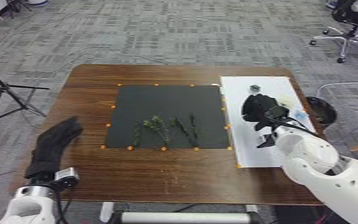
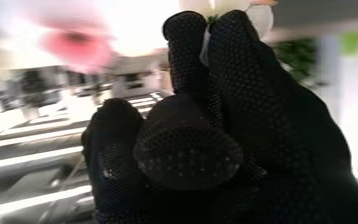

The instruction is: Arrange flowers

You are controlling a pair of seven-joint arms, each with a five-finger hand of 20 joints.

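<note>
nearest the camera is the black glove of the right robot hand [image 1: 262, 107], its long fingers [image 2: 238, 55] curled in and close together, so it is only partly open. a white flower [image 2: 261, 21] sits right at their tips; whether they grip it i cannot tell. green leaves [image 2: 296, 56] show near those tips, and a pink flower [image 2: 73, 46], blurred, is apart from the fingers.

below that robot hand a white board [image 1: 252, 152] lies on the brown table [image 1: 158, 172]. a small greyish thing [image 1: 254, 88] is just beyond its fingertips, too small to name, and a pale yellow piece [image 1: 286, 102] is beside it on its right.

to the left of the right robot hand is a black mat [image 1: 169, 102] with orange marks [image 1: 164, 149] along its edges. thin green stems [image 1: 160, 131] lie on it side by side, well apart from that robot hand. the left robot hand [image 1: 55, 145] is left of the mat, fingers extended and open.
</note>
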